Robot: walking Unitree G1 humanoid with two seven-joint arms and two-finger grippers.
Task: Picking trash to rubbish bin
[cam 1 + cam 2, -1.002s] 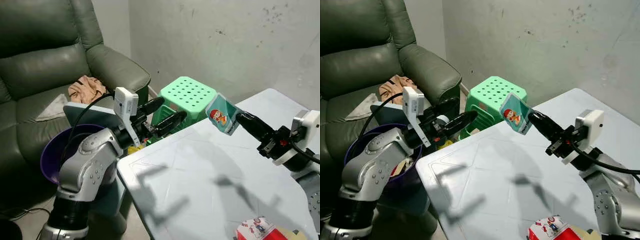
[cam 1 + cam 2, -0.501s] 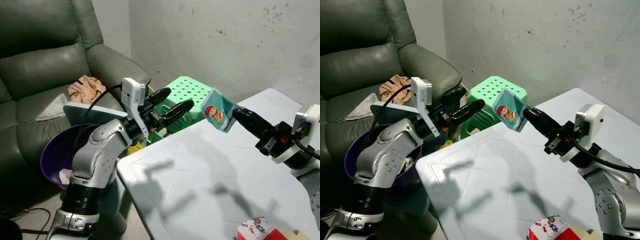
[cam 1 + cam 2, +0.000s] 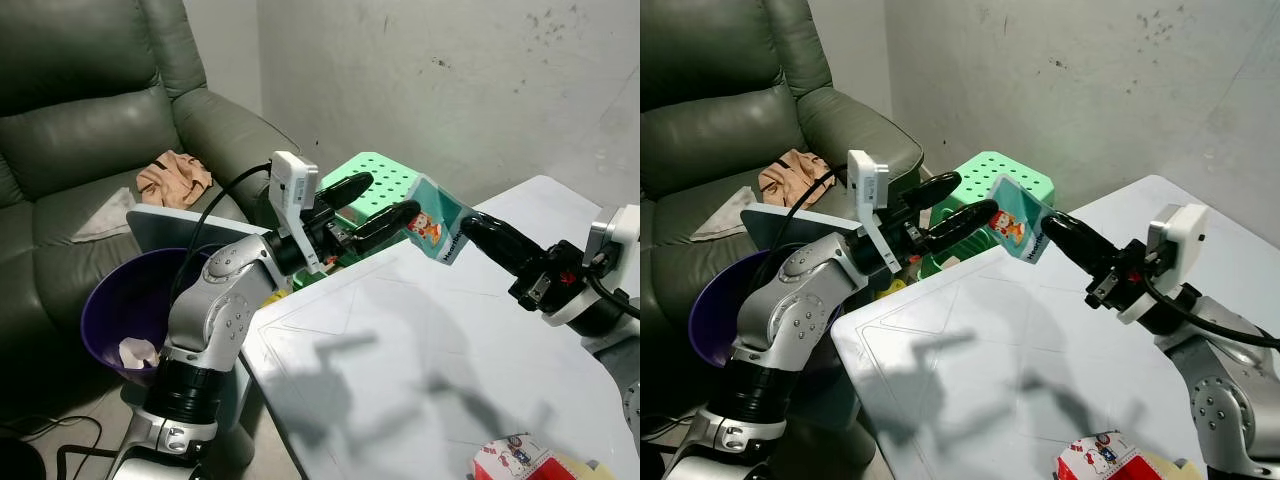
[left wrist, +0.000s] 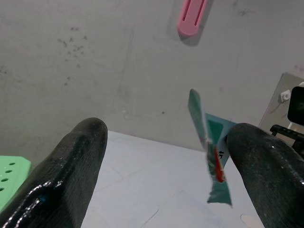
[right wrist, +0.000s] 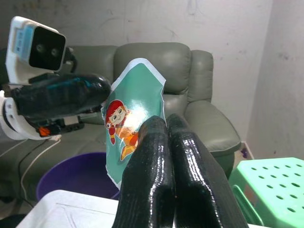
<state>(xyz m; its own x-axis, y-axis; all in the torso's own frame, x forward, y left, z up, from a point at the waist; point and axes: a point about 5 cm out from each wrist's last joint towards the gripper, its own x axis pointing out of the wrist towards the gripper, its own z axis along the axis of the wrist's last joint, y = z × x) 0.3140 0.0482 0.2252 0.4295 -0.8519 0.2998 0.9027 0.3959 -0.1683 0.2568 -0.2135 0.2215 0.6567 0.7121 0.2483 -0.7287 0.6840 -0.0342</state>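
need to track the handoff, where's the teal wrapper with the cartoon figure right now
The teal cartoon-printed wrapper is held in the air by the right gripper, above the white table's far-left edge and in front of the green perforated stool, with the left gripper's open fingers beside it.

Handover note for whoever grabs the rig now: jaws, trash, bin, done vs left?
Right gripper: jaws shut on the teal snack packet, held in the air over the white table's far-left edge.
Left gripper: jaws open, one finger either side of the packet's free end, not yet closed.
Purple rubbish bin: on a grey-blue chair left of the table, some trash inside.
Done: packet lifted.
Left: hand over to left gripper, drop in bin; then the red-and-white wrapper at the table's front edge.
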